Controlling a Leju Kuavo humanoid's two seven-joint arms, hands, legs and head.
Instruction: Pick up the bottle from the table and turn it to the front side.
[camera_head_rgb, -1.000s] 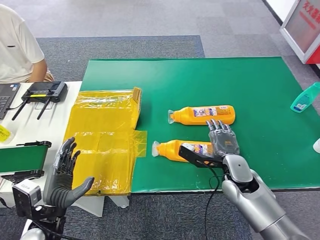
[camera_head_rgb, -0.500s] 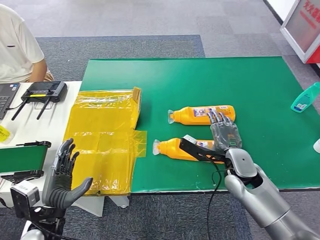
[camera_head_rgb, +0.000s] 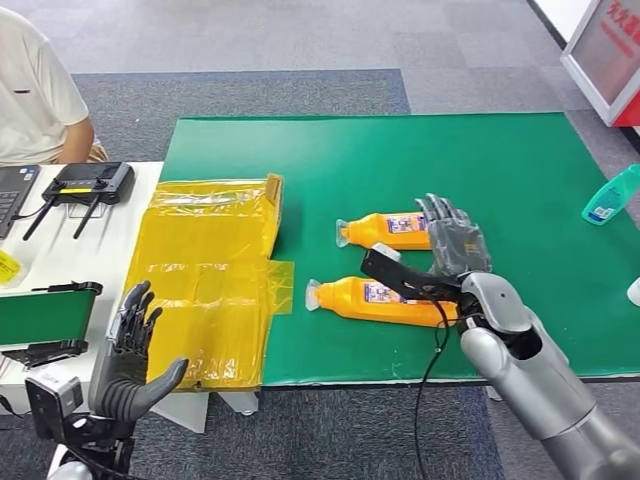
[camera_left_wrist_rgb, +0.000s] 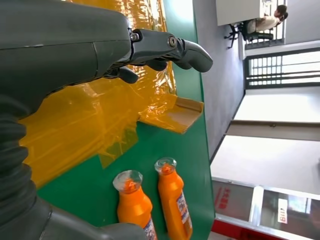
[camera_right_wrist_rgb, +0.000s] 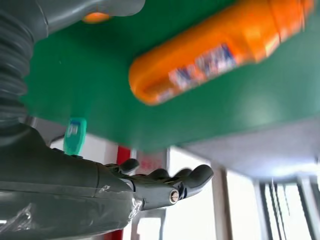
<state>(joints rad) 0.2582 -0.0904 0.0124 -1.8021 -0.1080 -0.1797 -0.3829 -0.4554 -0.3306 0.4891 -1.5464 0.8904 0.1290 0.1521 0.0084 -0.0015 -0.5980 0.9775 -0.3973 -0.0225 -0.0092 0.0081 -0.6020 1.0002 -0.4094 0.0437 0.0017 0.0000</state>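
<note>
Orange bottles: two lie on their sides on the green table, caps toward the yellow plastic sheet (camera_head_rgb: 207, 275); the near bottle (camera_head_rgb: 377, 299) sits close to the table's front edge, the far bottle (camera_head_rgb: 389, 230) just behind it.
Right robot hand (camera_head_rgb: 453, 245): spread and holding nothing, poised over the base end of the far bottle, its dark wrist camera mount reaching across above the near one; whether it touches either I cannot tell.
Left robot hand (camera_head_rgb: 132, 355): loose, fingers apart, nothing in it, raised off the table's front left corner.
Step in hand: the reach, I'd say; no bottle is gripped yet.
Next move: probably lower the fingers around one bottle's body and close, taking care not to nudge its neighbour, then lift and roll it label-forward.
Elsewhere: a teal bottle (camera_head_rgb: 610, 196) lies at the table's right edge.
</note>
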